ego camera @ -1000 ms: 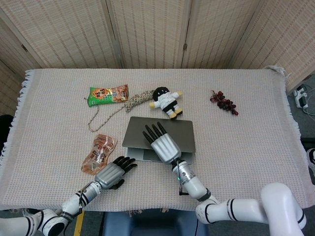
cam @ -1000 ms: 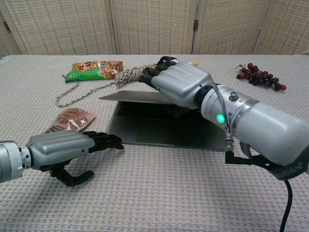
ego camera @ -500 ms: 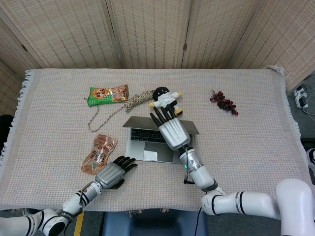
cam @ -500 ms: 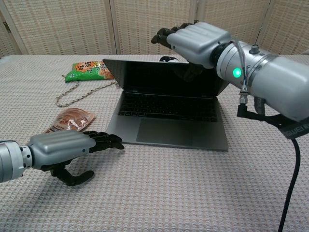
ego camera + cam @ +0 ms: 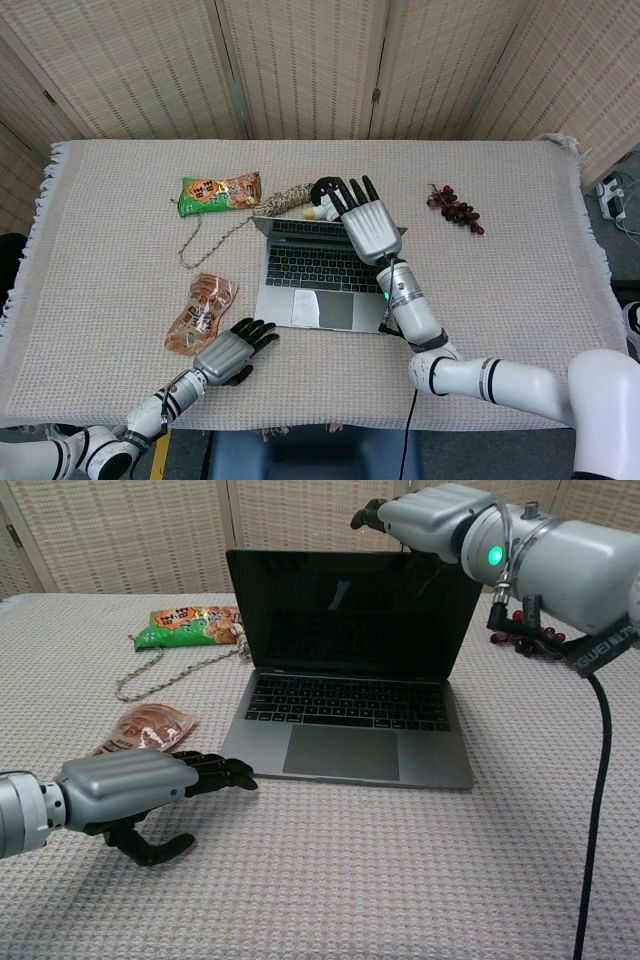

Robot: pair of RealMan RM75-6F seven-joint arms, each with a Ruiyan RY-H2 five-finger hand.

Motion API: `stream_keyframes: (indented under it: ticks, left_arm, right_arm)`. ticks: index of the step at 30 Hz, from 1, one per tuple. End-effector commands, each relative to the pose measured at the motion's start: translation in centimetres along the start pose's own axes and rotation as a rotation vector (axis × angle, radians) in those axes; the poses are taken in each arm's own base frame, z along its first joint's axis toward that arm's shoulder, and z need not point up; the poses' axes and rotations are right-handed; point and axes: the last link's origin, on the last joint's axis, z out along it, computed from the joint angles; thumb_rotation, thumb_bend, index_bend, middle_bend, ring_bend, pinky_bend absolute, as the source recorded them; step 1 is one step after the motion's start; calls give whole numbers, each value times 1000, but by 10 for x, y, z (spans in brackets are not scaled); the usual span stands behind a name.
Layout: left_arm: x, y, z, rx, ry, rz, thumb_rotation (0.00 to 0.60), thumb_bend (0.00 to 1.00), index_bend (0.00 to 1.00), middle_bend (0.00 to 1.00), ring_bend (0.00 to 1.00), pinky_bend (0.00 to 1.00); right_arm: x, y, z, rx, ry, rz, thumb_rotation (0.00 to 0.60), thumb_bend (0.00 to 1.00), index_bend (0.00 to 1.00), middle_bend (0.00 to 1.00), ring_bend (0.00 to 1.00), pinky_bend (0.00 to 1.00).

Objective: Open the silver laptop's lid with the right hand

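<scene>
The silver laptop (image 5: 315,272) stands open in the middle of the table, its dark screen (image 5: 340,605) upright and its keyboard (image 5: 350,700) showing. My right hand (image 5: 367,225) is at the top edge of the lid, fingers stretched out and spread past it toward the back. In the chest view the right hand (image 5: 430,515) sits over the lid's upper right corner. I cannot tell whether the thumb presses the screen. My left hand (image 5: 230,352) rests on the cloth at the front left, fingers loosely extended, holding nothing; the chest view shows the left hand (image 5: 130,785) low on the left.
A green snack packet (image 5: 220,190) and a coiled rope (image 5: 275,203) lie behind the laptop's left. An orange packet (image 5: 202,312) lies beside my left hand. Dark grapes (image 5: 455,208) sit at the back right. A plush doll (image 5: 312,212) is mostly hidden behind the lid.
The lid has swung from nearly flat to upright. My right hand rose and moved back with its top edge. The left hand has not moved.
</scene>
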Motion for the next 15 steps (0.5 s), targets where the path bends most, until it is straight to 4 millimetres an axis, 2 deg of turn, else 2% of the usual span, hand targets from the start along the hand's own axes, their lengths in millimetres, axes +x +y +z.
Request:
stream_keyframes:
  ticks: [1,15]
  left_arm:
    - [0,0,0,1,-1,0,600,614,11,49,0,0]
    - [0,1,-3,7,1,-2,600,614,11,49,0,0]
  right_arm:
    - [4,6,10,-20,-2,15,600,598,0,0,0,0]
    - [4,32,42,-131,-41,19,600,560,0,0,0,0]
